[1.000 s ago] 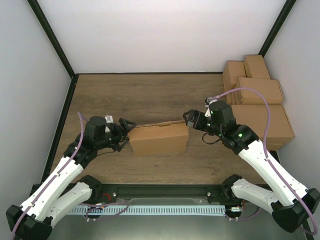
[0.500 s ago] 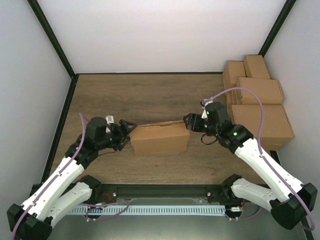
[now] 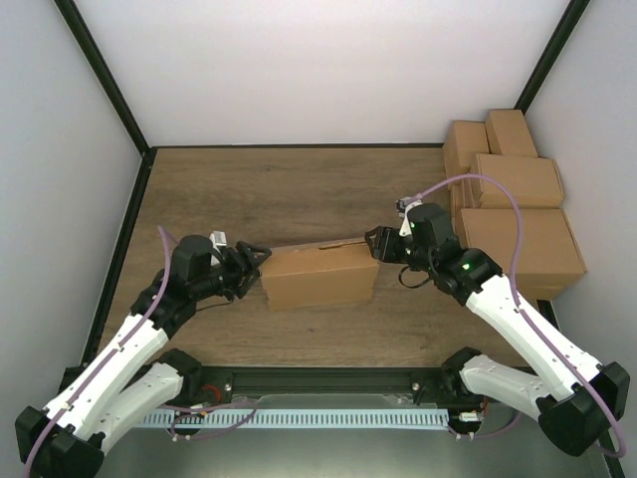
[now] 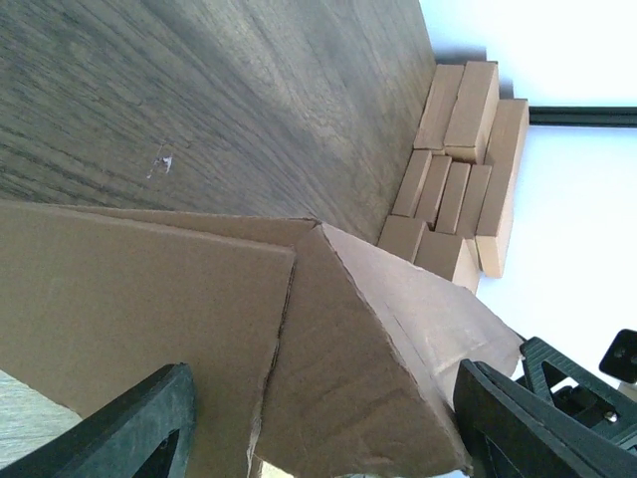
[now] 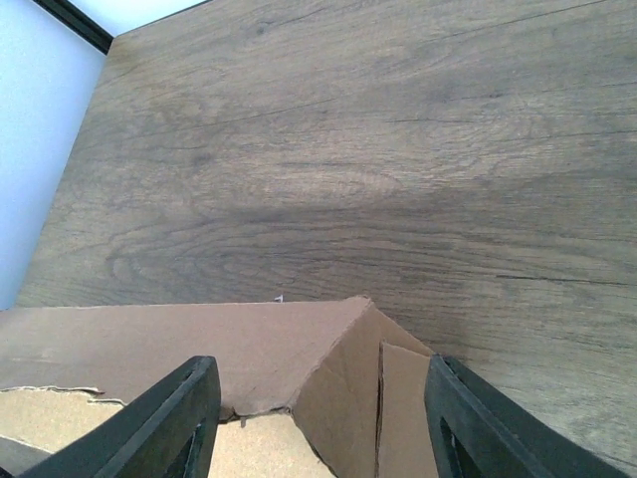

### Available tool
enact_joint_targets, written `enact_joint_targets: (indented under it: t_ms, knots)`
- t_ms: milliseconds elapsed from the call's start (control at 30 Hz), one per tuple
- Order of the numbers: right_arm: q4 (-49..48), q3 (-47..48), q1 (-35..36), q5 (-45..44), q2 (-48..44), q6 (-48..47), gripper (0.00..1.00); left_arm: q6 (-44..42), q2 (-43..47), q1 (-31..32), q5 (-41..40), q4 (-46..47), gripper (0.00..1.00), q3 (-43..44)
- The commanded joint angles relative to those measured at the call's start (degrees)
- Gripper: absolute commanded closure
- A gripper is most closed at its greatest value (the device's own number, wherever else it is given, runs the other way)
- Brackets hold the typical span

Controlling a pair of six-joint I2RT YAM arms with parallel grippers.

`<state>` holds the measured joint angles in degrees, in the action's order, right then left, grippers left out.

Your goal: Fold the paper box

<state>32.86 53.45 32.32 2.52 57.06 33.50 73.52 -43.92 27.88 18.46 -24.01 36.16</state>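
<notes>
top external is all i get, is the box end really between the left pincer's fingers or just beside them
observer: Left wrist view: the box end sits between the two fingers of the left pincer. I cannot tell whether they touch it.
operator: and the right side
observer: Right wrist view: a box corner lies between the right pincer's fingers, and a separate flap shows at that end.
</notes>
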Motion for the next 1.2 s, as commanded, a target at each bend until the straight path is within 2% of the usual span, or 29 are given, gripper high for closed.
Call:
enact_joint_targets:
  t_ms: [0,467,600,667,733,800,867,1000,1167]
  knots:
    - [0.97,-1.97,-0.32,1.43,-0.72,-0.36,0.42,0.32,0.54,-0.25,0.60,-0.45,0.28,-1.46]
    - [2.02,-9.11,-0.32,5.32,-4.00,0.52,0.44,2.41,4.72,-0.18,1.55,-1.14,0.37,-7.36]
    - [2.48,-7.11,-0.32,4.29,-4.37,0.27,0.39,1.83,4.99,-0.20,1.18,-1.55,0.37,-6.28]
    - [3.07,-5.02,-0.32,3.63,-3.99,0.01,0.33,0.57,4.84,-0.20,0.14,-2.87,0.32,-3.96]
    - [3.92,-2.32,-0.32,2.64,-3.15,-0.20,0.21,-1.13,4.06,-0.17,-1.09,-4.88,0.21,-0.91]
    - [4.58,-0.32,-0.35,1.88,-2.11,-0.52,0.17,-3.46,2.74,-0.20,-2.33,-7.14,0.11,2.36]
    - [5.05,1.38,-0.32,1.26,-1.19,-0.81,0.16,-5.51,1.39,-0.22,-3.38,-9.10,0.07,5.06]
    - [5.80,4.43,-0.33,-0.79,-0.25,-2.04,0.17,-7.94,-0.07,-0.46,-3.37,-9.35,0.08,8.22]
    - [6.90,8.06,-0.42,-3.01,0.41,-4.34,0.21,-12.58,-3.22,-3.54,-1.99,-11.91,0.15,13.58]
